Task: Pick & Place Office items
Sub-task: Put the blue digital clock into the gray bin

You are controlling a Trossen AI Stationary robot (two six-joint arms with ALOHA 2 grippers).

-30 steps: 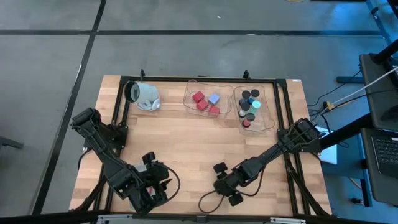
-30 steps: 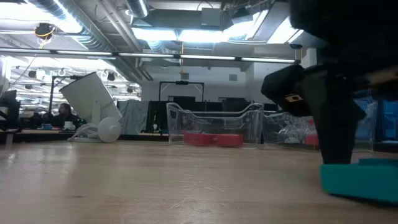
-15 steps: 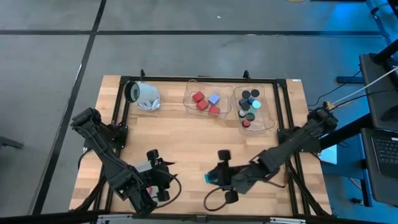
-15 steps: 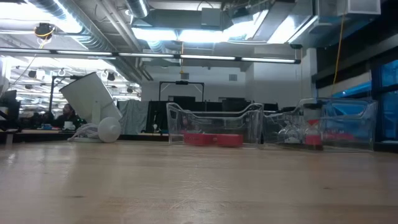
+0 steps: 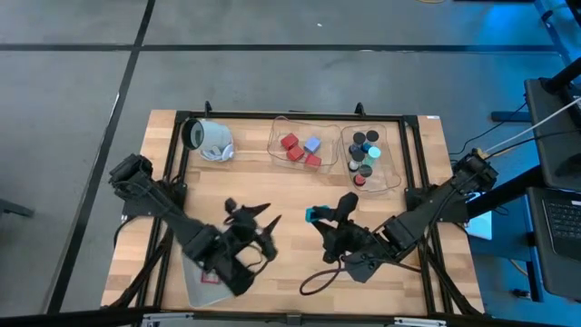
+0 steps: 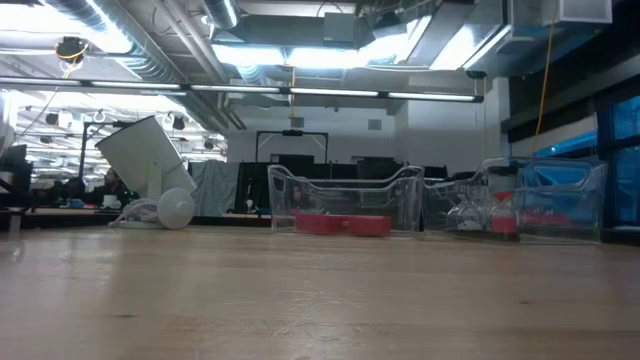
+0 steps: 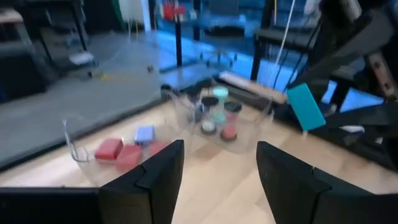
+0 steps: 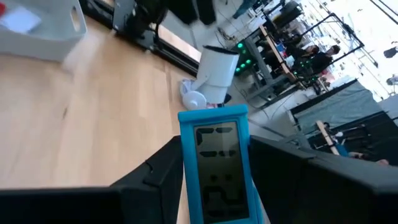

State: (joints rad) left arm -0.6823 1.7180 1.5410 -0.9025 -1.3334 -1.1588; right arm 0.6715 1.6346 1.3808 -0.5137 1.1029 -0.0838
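The right claw (image 5: 320, 216) is partly open, pinching a flat teal card (image 8: 214, 165) above the wooden counter (image 5: 290, 186). The left claw (image 7: 217, 174) stands half open, holding nothing. Beyond lies a lit workshop room. The card's long axis runs straight out past the claw's fingertips, towards the white cylinder (image 8: 216, 74).

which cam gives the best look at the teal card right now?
Right wrist view: the teal card fills the frame face-on, clamped between the right gripper fingers. High view shows a small teal patch. Left wrist view catches it tilted, farther off. Low view misses it.
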